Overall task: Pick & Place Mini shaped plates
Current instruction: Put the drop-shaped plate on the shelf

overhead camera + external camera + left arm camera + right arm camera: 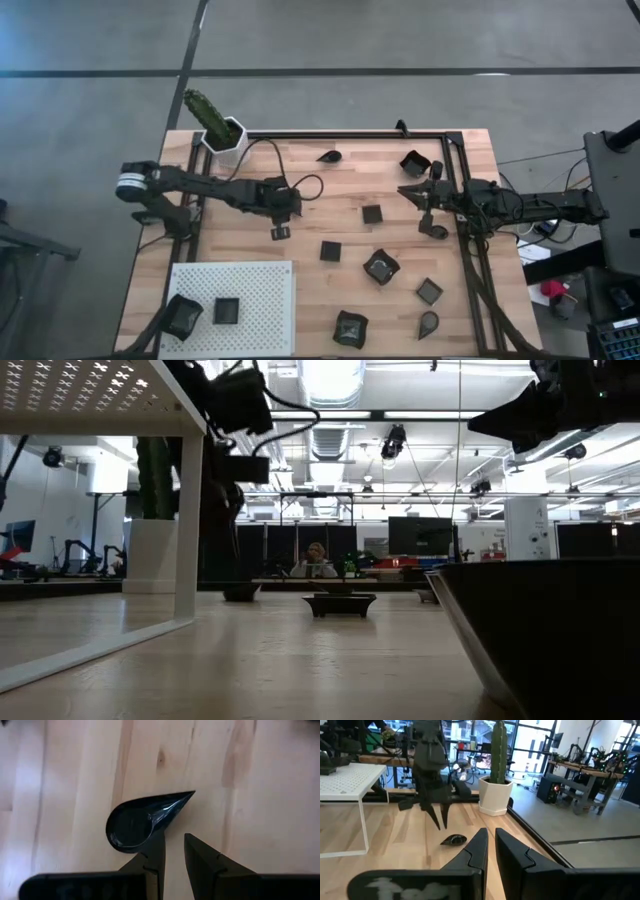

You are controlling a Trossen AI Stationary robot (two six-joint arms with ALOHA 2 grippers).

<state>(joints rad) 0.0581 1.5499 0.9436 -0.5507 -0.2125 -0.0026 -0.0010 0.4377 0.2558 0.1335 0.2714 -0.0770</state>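
A dark teardrop-shaped mini plate [142, 822] lies flat on the wooden table just ahead of my left gripper [175, 851]. The gripper points steeply down, open by a narrow gap with nothing between its fingers. The right wrist view shows its fingertips [440, 822] above the table, beside that plate [453, 839]. Two plates [226, 311] sit on the white perforated board [260, 285]. Several more, such as a square one [372, 213], are scattered over the table's right half. My right gripper [491, 847] hangs level at the table's right side [415, 195], slightly open and empty.
A white hexagonal pot with a green cactus [225, 135] stands at the far left corner. A black frame rail [350, 133] runs along the far edge and down the right side. The white board stands raised on legs [190, 530] at the near left.
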